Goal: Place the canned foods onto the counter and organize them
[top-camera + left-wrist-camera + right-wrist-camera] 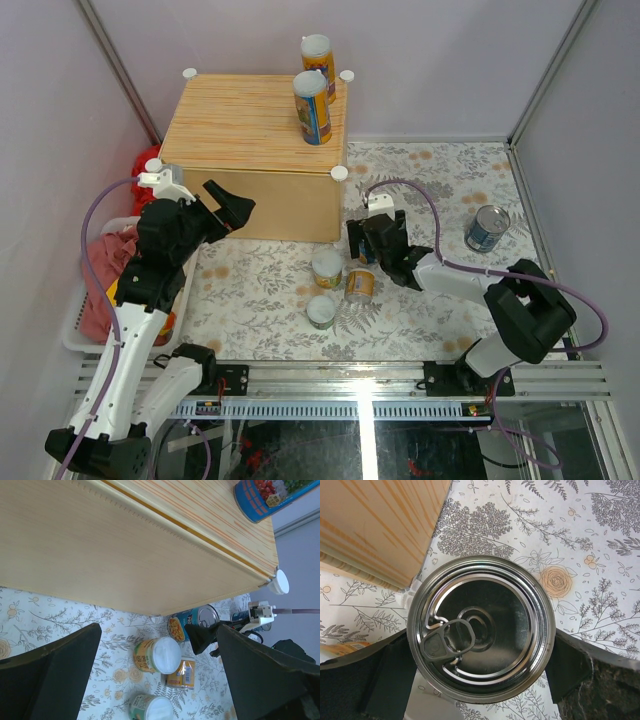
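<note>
Flowery cloth (440,170) covers table; big wood counter (250,130) at back. Two tall cans (313,105) stand at counter's far right corner. Left gripper (228,205) wide open, empty, by counter's front wall. Right gripper (362,245) nearer to work: wide open, around blue can (480,630) just off counter's front right corner. Can stands upright, one jaw each side, not squeezed yet. Shiny lid (490,605), pull ring (447,640). Small cans (327,265) close by.
</note>
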Robot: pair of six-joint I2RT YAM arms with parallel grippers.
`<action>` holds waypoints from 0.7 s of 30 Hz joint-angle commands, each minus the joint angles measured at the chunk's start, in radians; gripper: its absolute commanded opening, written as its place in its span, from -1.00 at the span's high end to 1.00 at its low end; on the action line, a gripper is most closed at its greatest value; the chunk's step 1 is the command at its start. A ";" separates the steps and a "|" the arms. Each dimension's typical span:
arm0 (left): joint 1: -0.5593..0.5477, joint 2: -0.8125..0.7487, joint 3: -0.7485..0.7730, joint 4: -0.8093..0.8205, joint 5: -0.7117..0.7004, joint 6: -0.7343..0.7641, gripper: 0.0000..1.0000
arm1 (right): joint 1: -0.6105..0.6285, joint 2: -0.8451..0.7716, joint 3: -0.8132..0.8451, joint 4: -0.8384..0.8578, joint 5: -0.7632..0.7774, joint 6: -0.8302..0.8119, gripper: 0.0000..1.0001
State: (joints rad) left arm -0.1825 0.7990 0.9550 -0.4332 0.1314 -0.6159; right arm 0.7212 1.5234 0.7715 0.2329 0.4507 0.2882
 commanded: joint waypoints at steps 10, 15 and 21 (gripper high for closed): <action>0.003 -0.020 0.000 0.034 0.004 0.024 -0.99 | 0.002 -0.049 -0.028 0.181 -0.022 -0.059 0.62; 0.003 -0.033 -0.001 0.030 0.001 0.021 -0.99 | 0.003 -0.110 -0.040 0.152 -0.021 -0.072 0.82; 0.003 -0.045 0.004 0.028 -0.006 0.016 -0.99 | 0.003 -0.205 -0.032 0.092 -0.039 -0.095 0.85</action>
State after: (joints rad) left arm -0.1825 0.7704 0.9550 -0.4339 0.1303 -0.6094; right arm 0.7200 1.4380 0.7006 0.2459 0.3973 0.2260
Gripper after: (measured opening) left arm 0.996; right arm 0.893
